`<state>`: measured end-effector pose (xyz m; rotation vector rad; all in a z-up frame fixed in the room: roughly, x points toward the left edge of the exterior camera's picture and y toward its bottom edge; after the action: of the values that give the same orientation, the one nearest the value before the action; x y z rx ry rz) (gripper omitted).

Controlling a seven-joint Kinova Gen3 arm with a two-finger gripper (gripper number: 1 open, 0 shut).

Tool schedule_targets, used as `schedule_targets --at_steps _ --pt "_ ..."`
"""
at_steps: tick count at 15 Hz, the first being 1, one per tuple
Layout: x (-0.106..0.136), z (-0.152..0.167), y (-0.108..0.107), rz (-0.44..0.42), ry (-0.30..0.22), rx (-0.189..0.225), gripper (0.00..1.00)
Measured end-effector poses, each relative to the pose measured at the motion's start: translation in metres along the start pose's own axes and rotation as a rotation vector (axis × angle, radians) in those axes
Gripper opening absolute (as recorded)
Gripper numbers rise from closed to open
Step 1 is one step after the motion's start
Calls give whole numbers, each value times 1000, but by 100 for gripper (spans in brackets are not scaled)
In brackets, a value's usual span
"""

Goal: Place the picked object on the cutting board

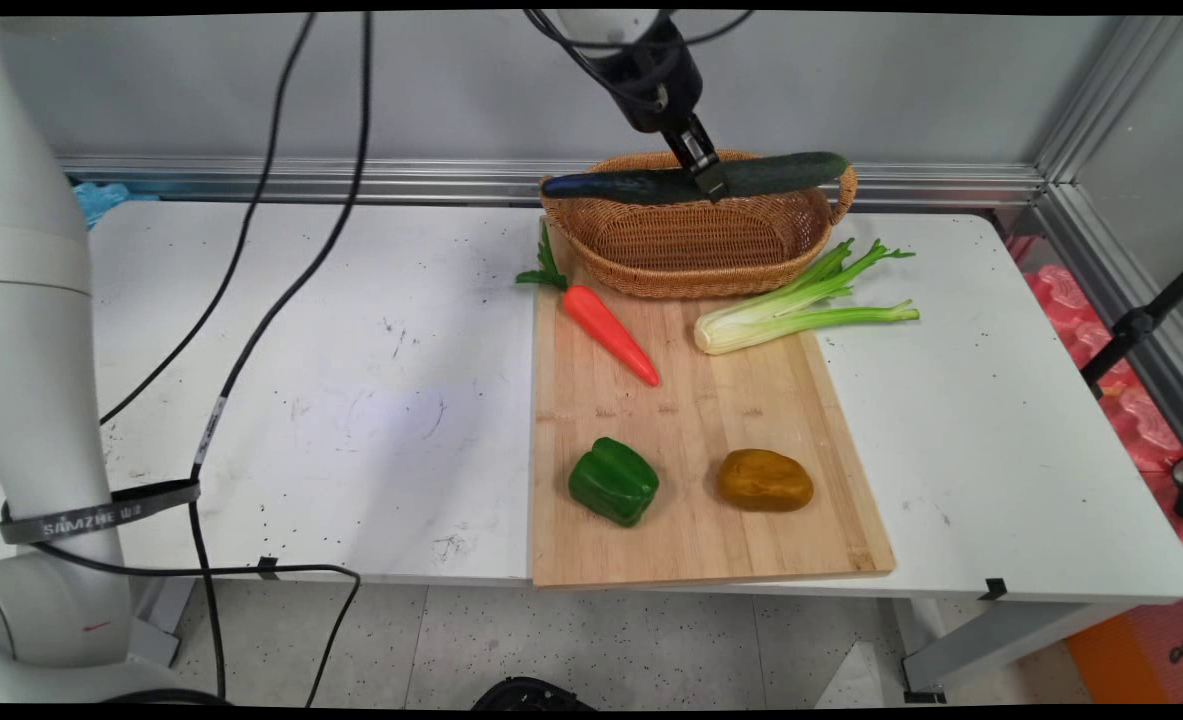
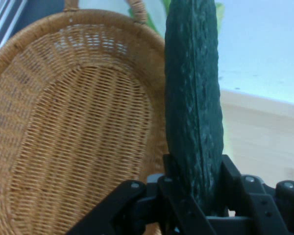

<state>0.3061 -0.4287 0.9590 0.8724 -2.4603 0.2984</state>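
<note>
— Table (image 1: 371, 330) first, going left to right: what do you see along the edges?

— White top, bare and scuffed on its left half, with black cables (image 1: 251, 250) hanging across it. At the middle a bamboo cutting board (image 1: 691, 420) begins; its near edge runs flush with the table's near edge. On the board's far left lies a carrot (image 1: 606, 330), tip pointing toward the near right. Nearer the camera sit a green pepper (image 1: 613, 481) and, to its right and apart from it, a brown potato (image 1: 764, 480). The middle of the board between those two rows is open wood. A celery stalk (image 1: 801, 305) lies across the board's right edge, its leaves out over the table. Right of the board the table is bare white up to its rounded corner.

— And the far side?

— A wicker basket (image 1: 696, 245) stands at the board's far end, close to the wall rail (image 1: 351, 180).

— What about your claw?

— My gripper (image 1: 708, 180) is up over the basket's far rim, closed around a dark cucumber (image 1: 691, 180) near its middle. The cucumber hangs level, spanning the basket from left rim to right handle. In the hand view the cucumber (image 2: 193, 112) runs straight away from my fingers (image 2: 230, 178), which press on both its sides, with the basket's woven floor (image 2: 78, 142) open to the left of it.
</note>
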Motion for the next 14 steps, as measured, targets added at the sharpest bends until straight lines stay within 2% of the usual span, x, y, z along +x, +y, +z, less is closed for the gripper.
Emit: schedule_targets --at_steps 7,14 --pt "-26 -39 45 -31 30 -50 0" --pt "-55 -33 79 -49 44 -74 0"
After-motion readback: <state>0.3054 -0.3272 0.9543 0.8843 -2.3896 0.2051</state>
